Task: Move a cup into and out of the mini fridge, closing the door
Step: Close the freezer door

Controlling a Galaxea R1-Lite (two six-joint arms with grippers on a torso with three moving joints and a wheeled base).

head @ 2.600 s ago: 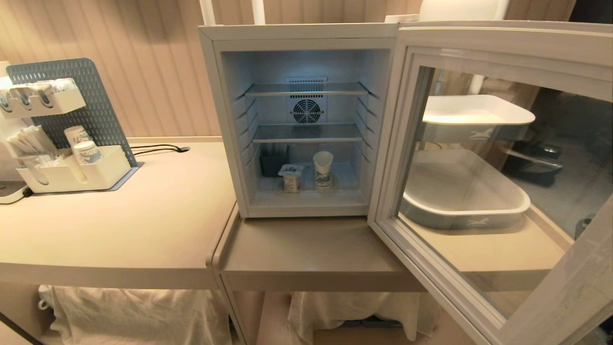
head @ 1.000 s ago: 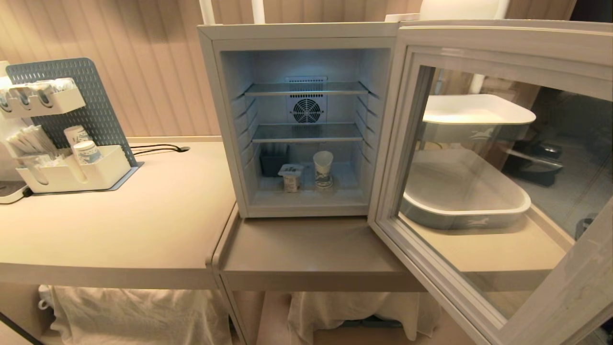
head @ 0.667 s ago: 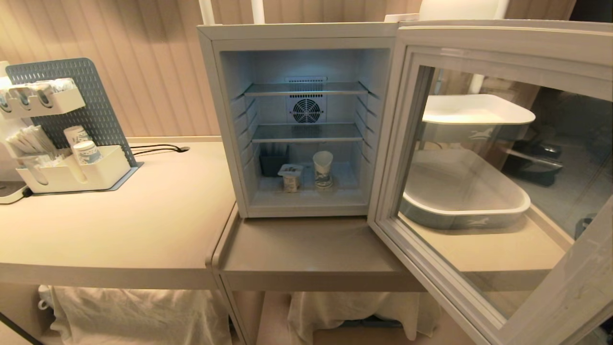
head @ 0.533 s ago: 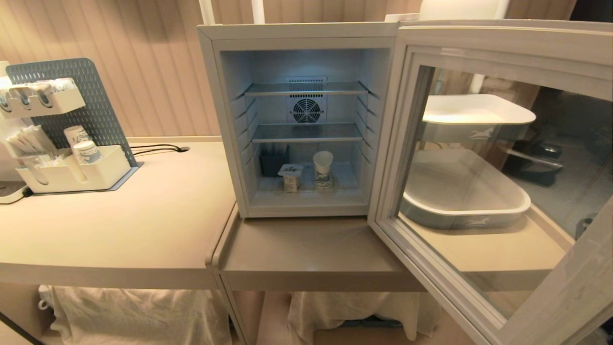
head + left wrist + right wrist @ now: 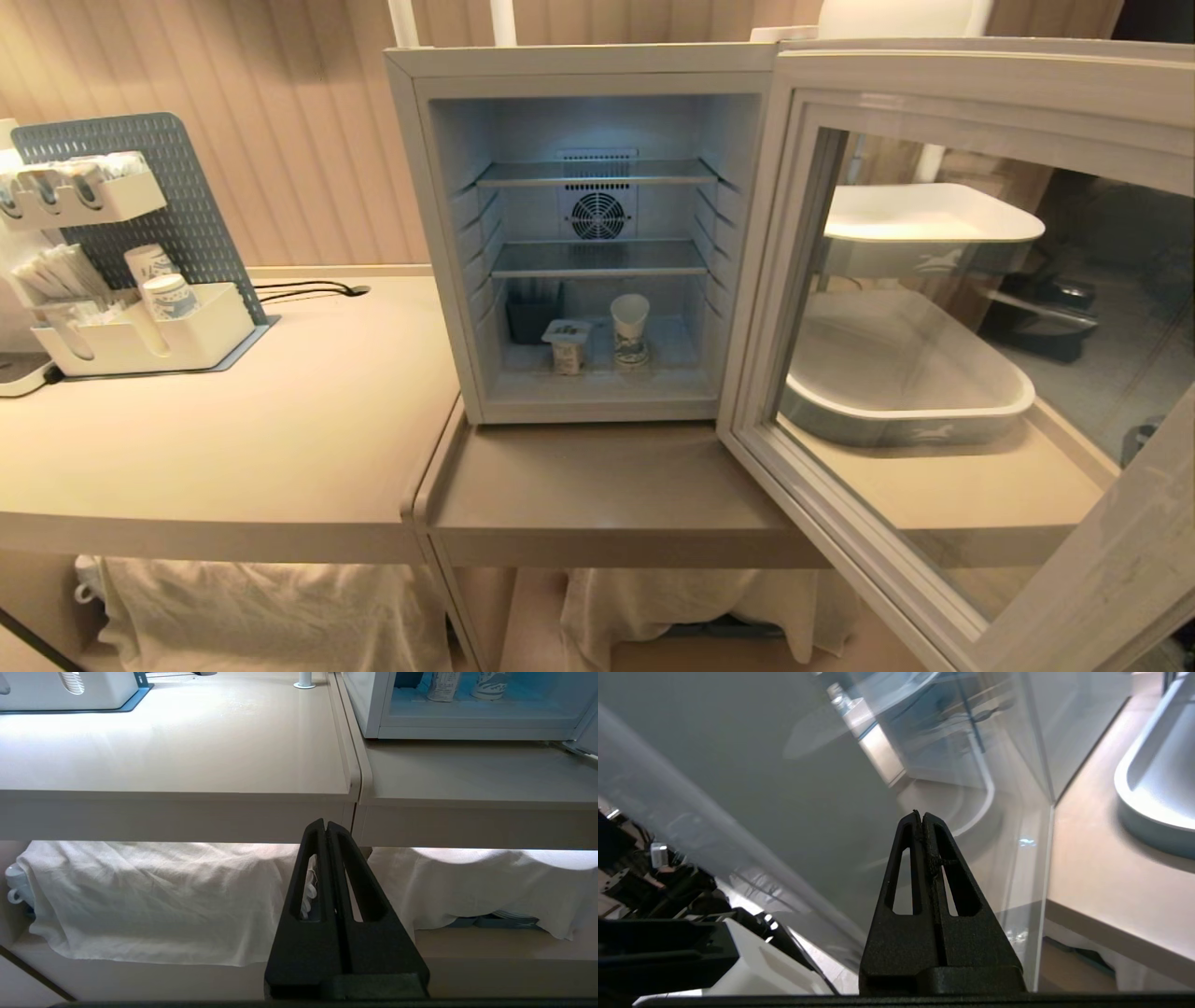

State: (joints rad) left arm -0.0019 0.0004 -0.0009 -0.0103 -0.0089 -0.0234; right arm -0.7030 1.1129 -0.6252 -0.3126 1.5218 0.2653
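Observation:
The mini fridge [image 5: 420, 233] stands on the lower beige counter with its door [image 5: 980, 79] swung wide open to the right. The cup [image 5: 630, 329], white with a blue-green print, stands upright on the fridge floor beside a small foil-lidded pot [image 5: 567, 343]. Neither gripper shows in the head view. My left gripper [image 5: 325, 823] is shut and empty, low in front of the counter's front edge; the fridge [image 5: 467, 718] and the cup's base [image 5: 488, 679] lie far beyond it. My right gripper [image 5: 922, 814] is shut and empty, close to the outer glass of the door [image 5: 784, 765].
A white organiser [image 5: 140, 327] with paper cups and sachets stands at the far left of the counter, with a black cable [image 5: 308, 289] behind it. White trays [image 5: 906, 392] lie behind the open door. A dark box [image 5: 534, 317] sits in the fridge. Cloth [image 5: 261, 607] hangs below the counters.

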